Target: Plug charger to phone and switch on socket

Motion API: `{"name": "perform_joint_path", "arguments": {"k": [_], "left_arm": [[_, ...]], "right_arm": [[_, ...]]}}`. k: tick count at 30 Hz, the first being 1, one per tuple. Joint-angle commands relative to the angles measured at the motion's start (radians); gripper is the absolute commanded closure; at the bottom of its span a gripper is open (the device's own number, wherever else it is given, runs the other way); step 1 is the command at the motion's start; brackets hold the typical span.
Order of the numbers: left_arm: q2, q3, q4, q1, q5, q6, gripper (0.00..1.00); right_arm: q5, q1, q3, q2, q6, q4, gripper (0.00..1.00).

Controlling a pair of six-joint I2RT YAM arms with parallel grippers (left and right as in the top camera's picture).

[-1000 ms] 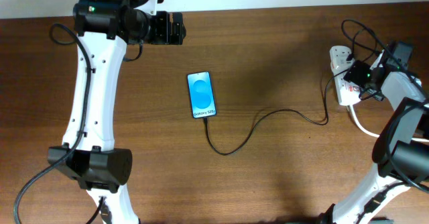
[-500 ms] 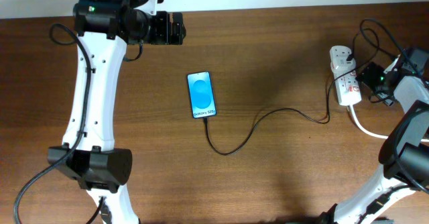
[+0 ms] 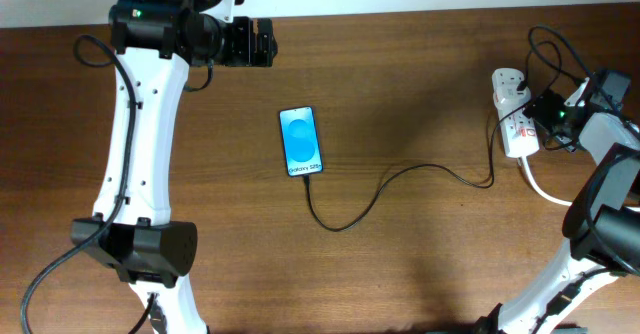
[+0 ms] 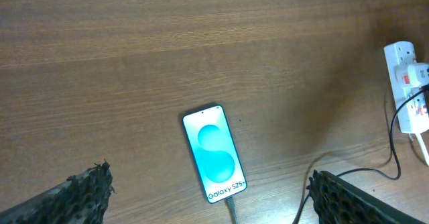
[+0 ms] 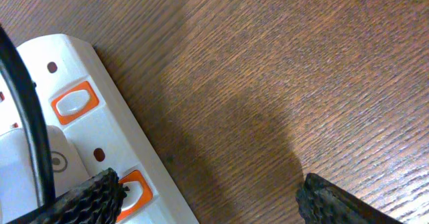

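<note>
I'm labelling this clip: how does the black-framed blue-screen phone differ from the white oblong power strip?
The black-framed phone shows a lit blue screen; the white power strip carries orange-red switches. The phone lies mid-table, the strip near the right edge. A thin black cable meets the phone's bottom end; a thick white cord leaves the strip. Both lie flat on the wooden table.

Right wrist view: socket point(image 5: 87, 137) cut off by the left and bottom edges. Lower switch point(image 5: 136, 187) clipped at the bottom edge.
Overhead: right gripper point(image 3: 548, 112) overlaps the socket's right side; switch positions too small to read. White cord point(image 3: 540, 187) below the socket runs under the arm.
</note>
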Motion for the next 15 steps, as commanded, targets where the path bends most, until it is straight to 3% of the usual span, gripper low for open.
{"name": "perform_joint_path", "arguments": {"k": [1, 12, 15], "left_arm": [[-0.007, 0.008, 0.002, -0.001, 0.004, 0.006, 0.01], [-0.007, 0.008, 0.002, -0.001, 0.004, 0.006, 0.01], [-0.007, 0.008, 0.002, -0.001, 0.004, 0.006, 0.01]], "right_arm": [[-0.026, 0.016, -0.002, 0.035, -0.008, -0.031, 0.12], [-0.029, 0.078, -0.002, 0.035, -0.027, -0.089, 0.17], [0.005, 0.035, 0.023, 0.016, -0.002, -0.105, 0.05]]}}
